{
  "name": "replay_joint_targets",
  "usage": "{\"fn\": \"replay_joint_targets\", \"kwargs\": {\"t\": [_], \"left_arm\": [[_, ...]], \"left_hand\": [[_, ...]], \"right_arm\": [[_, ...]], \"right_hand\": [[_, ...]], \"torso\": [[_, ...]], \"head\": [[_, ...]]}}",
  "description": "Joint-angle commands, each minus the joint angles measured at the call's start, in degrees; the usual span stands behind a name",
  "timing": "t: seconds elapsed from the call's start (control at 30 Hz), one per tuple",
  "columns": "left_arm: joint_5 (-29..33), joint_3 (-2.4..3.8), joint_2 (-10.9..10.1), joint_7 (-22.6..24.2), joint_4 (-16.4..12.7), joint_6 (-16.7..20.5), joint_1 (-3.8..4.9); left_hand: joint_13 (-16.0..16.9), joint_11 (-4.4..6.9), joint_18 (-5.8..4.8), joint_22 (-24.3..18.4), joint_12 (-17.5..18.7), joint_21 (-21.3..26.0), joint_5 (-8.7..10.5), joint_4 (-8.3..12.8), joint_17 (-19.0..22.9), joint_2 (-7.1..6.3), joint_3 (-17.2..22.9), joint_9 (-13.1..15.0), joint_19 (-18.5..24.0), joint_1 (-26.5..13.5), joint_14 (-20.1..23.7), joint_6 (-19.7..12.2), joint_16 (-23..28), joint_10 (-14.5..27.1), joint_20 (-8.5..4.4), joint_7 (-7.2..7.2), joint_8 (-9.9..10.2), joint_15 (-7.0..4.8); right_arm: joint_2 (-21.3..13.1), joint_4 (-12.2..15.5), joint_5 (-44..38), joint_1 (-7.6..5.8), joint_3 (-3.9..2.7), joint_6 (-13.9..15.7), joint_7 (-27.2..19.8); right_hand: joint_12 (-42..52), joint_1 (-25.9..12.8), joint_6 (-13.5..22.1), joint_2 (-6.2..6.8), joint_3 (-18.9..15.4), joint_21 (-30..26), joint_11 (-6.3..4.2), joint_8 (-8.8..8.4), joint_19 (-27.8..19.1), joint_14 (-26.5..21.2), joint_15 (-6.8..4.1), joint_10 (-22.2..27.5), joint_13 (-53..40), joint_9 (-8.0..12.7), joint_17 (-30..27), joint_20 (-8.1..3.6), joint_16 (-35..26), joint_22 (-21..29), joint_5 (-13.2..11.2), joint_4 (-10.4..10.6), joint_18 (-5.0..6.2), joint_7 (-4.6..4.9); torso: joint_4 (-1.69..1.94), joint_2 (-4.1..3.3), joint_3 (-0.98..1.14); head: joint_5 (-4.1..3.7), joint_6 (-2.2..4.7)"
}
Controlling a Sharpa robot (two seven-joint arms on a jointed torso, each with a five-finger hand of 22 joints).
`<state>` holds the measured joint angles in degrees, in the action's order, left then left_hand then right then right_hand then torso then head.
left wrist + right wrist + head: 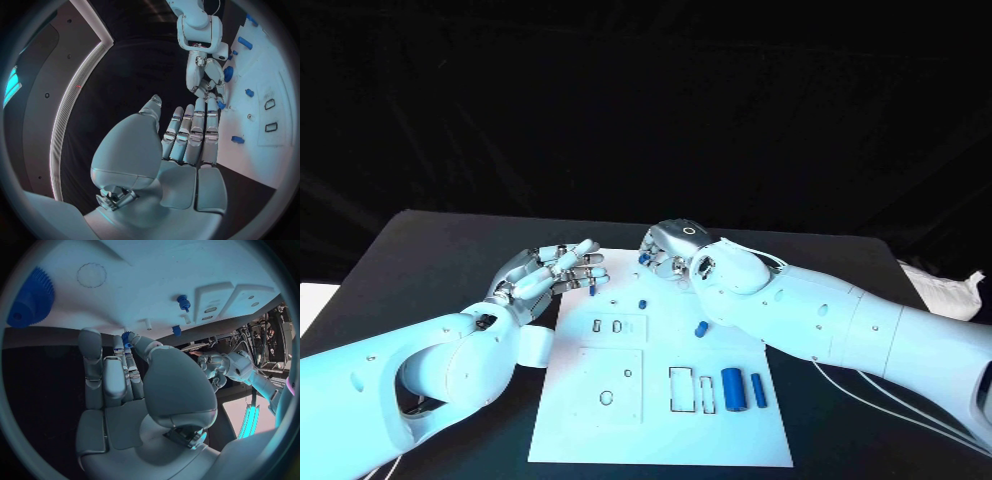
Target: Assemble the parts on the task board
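Right hand [678, 250] pinches small blue part [127, 336] over task board [661, 420] far edge; left hand [557, 270] part open, empty, beside board's left corner.

Matt black table [444, 250], smooth white task board [661, 420], seemingly plastic blue parts [731, 384]

A black table [430, 250] spans the scene beneath a dark, unlit backdrop that runs from nine o'clock round to three. A crumpled white sheet or cloth [945, 290] lies at the table's edge at about three o'clock; what it is cannot be told. Thin pale cables [877, 392] trail across the dark tabletop toward five o'clock. A pale surface [315, 300] meets the table's edge at about eight o'clock.
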<state>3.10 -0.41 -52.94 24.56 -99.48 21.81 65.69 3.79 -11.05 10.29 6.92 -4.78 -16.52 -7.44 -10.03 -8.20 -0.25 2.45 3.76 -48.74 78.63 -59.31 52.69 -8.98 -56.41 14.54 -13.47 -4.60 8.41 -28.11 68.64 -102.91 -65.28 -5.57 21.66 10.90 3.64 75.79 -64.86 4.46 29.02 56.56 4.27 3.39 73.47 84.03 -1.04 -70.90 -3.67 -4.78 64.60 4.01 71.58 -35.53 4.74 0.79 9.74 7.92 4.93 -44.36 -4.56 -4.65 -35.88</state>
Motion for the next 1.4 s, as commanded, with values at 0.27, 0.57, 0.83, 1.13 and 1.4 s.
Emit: {"fn": "replay_joint_targets", "kwargs": {"t": [0.27,0.57,0.83,1.13,1.4], "left_arm": [[-0.42,0.06,0.25,0.34,-0.02,-1.27,0.13],[-0.42,0.06,0.52,0.34,0.34,-1.32,0.13],[-0.50,0.07,0.59,0.32,0.40,-1.44,0.13],[-0.53,0.07,0.57,0.21,0.69,-1.70,0.13],[-0.53,0.06,-0.21,0.08,0.53,-1.97,0.13]], "left_hand": [[-0.10,-0.23,0.12,-0.10,0.27,0.39,0.30,0.39,-0.06,0.14,0.04,-0.06,-0.15,0.65,0.26,-0.36,0.28,0.12,0.32,-0.86,0.41,0.24],[-0.10,-0.23,0.12,-0.10,0.29,0.39,0.30,0.41,-0.06,0.14,0.04,-0.06,-0.15,0.65,0.26,-0.37,0.30,0.13,0.32,-0.86,0.42,0.24],[-0.10,-0.26,0.11,-0.14,0.37,0.44,0.30,0.51,-0.07,0.17,0.06,-0.07,-0.11,0.67,0.30,-0.42,0.39,0.18,0.34,-0.89,0.49,0.26],[-0.10,-0.28,0.11,-0.16,0.41,0.47,0.30,0.55,-0.07,0.19,0.07,-0.07,-0.09,0.69,0.33,-0.45,0.44,0.21,0.35,-0.90,0.52,0.28],[-0.10,-0.28,0.10,-0.17,0.44,0.49,0.29,0.60,-0.07,0.20,0.08,-0.07,-0.07,0.71,0.35,-0.47,0.48,0.24,0.36,-0.91,0.54,0.29]], "right_arm": [[1.41,-1.86,-0.06,-0.02,0.03,-1.76,1.09],[2.38,-3.46,0.60,-0.13,0.10,-2.49,1.24],[2.50,-3.69,1.11,-0.21,0.14,-3.88,1.55],[-2.12,1.70,2.17,-0.09,0.10,0.67,1.45],[-12.37,10.25,12.90,-0.04,-1.33,0.50,2.67]], "right_hand": [[-0.20,-0.20,0.65,0.44,0.28,0.92,0.13,0.25,-0.10,2.73,0.54,0.98,0.05,0.06,0.16,0.61,0.44,-0.82,-0.06,0.32,-0.99,0.34],[-0.26,-1.13,2.77,1.12,0.06,1.50,0.83,0.06,-1.07,2.51,1.17,3.29,0.11,0.48,0.14,1.14,0.86,-1.08,-0.25,1.18,-0.94,1.08],[-0.14,-1.11,10.30,2.83,-2.71,-3.85,2.89,0.11,-6.44,-0.59,2.72,11.74,0.11,1.10,-9.69,2.73,-6.55,6.92,-0.43,1.11,0.44,3.09],[1.61,-0.45,9.19,1.98,-3.45,-1.92,2.33,0.58,-4.99,0.75,2.35,8.06,-0.54,0.78,-6.75,2.59,-4.08,4.31,0.79,1.11,0.17,2.84],[10.49,-1.86,9.50,4.87,-6.51,8.82,-1.18,0.22,1.70,3.27,-0.41,-8.05,-6.04,0.98,4.90,0.58,5.31,-10.80,2.06,2.25,-2.15,0.56]], "torso": [[0.00,-0.07,-0.14],[0.09,-0.06,-0.12],[0.07,-0.12,-0.14],[0.00,-0.12,-0.02],[-1.24,-0.17,0.02]], "head": [[-0.04,0.03],[0.23,0.39],[0.15,0.14],[0.37,0.30],[0.82,1.00]]}}
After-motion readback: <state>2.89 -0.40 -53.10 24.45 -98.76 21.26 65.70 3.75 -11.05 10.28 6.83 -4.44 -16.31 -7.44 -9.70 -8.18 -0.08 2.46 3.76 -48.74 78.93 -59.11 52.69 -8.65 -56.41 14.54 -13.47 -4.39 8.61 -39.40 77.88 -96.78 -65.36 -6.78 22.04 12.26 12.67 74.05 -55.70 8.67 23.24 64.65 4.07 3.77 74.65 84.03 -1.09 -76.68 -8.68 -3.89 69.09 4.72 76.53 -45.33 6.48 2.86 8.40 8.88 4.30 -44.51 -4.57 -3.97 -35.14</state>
